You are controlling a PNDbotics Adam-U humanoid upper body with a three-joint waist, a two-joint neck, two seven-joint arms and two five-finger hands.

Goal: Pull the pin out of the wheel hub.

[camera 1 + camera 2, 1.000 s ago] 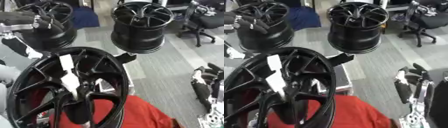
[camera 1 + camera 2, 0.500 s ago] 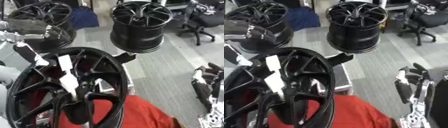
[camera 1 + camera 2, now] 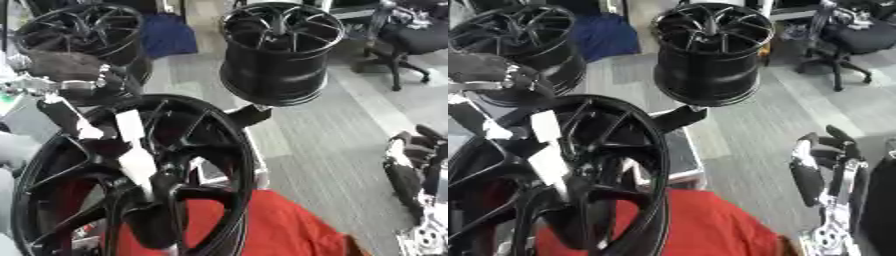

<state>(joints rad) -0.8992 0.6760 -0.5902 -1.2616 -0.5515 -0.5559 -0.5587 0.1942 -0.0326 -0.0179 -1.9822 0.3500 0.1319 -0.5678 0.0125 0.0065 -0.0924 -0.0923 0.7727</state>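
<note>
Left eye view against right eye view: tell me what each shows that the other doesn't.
Only the left eye view shows the near wheel hub's left rim. Only the right eye view shows more of the right hand, down to its silver base, plus a dark shape at the right edge. Both share the white pin, the left hand, the red cloth and two far wheels.

Setting: an office-type room used as a robotics test or workshop space; grey plank-pattern flooring (image 3: 341,130) throughout; black swivel office chairs (image 3: 411,42) on castors at the far right; several black alloy wheel rims (image 3: 710,52) displayed on stands; a red cloth (image 3: 702,225) covers the near work surface.
</note>
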